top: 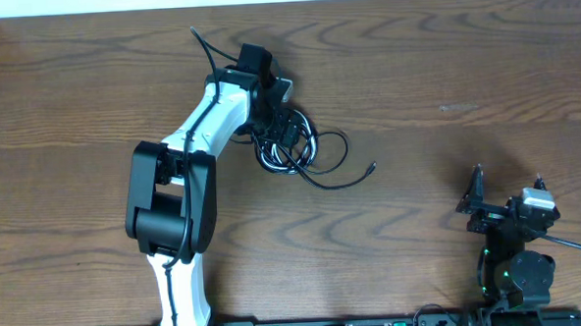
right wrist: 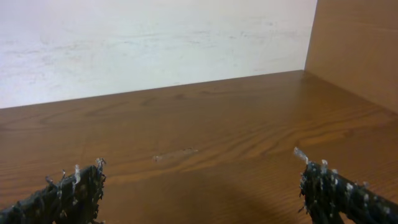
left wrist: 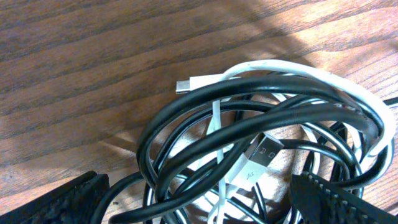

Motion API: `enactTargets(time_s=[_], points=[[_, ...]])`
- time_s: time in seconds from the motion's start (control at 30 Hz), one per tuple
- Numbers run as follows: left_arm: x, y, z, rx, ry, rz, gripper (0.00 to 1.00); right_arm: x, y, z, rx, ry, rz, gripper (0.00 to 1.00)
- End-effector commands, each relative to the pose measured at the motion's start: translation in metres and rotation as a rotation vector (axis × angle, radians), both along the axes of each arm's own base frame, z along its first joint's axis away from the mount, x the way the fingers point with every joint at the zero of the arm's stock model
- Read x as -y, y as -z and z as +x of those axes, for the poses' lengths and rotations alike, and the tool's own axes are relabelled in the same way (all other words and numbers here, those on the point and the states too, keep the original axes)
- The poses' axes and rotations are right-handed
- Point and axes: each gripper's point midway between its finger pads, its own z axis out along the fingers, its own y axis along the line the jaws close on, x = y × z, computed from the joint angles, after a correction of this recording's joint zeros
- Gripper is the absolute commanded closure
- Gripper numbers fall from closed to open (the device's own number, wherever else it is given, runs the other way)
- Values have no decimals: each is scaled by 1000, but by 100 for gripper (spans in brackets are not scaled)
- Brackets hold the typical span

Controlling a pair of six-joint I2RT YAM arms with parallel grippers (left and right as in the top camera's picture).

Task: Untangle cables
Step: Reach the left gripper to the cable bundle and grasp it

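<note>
Cables (left wrist: pixel 261 137) in tangled heap between spread left claw (left wrist: pixel 199 196); right claw (right wrist: pixel 200 171) spread above table (right wrist: pixel 217 118).

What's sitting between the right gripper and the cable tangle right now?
Bare table, seen in the overhead view. Nothing lies between the right gripper and the cables except their own loose plug end trailing toward it.

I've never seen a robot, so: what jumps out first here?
First, the knot of black and white cables near the table's middle, a white USB plug poking through its loops. Then the white left arm stretched over it, its end effector open astride the heap. The right end effector sits open off to the right.
</note>
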Motion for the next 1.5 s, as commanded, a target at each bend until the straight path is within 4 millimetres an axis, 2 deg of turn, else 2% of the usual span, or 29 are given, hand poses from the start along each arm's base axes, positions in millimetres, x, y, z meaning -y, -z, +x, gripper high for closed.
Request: enactTargets(time_s=[0.0,0.2,0.37,0.4,0.5,0.6,0.67,0.73,0.77,0.97,1.07,1.2,1.47], points=[[0,0,3,8,14,7,2,2,0,-1,5,11,12,1],[0,1,3,8,15,7,2,2,0,-1,5,11,12,1],[-10,13,0,16,23,61,1,2,0,-1,5,11,12,1],[-12,16,-1,17,22,67,4,2,0,-1,5,11,12,1],[-13,19,-2,17,22,70,37,2,0,-1,5,11,12,1],[-13,19,-3,16,22,70,51,2,0,-1,5,11,12,1],[-12,19,-2,19,21,69,72,2,0,-1,5,11,12,1],[-12,19,0,24,20,67,81,2,0,-1,5,11,12,1],[-12,19,0,25,14,65,91,2,0,-1,5,11,12,1],[1,8,1,32,19,-13,92,2,0,-1,5,11,12,1],[8,-9,6,63,26,-52,92,2,0,-1,5,11,12,1],[13,-49,16,155,31,-87,92,2,0,-1,5,11,12,1],[13,-163,16,418,36,-160,92,2,0,-1,5,11,12,1]])
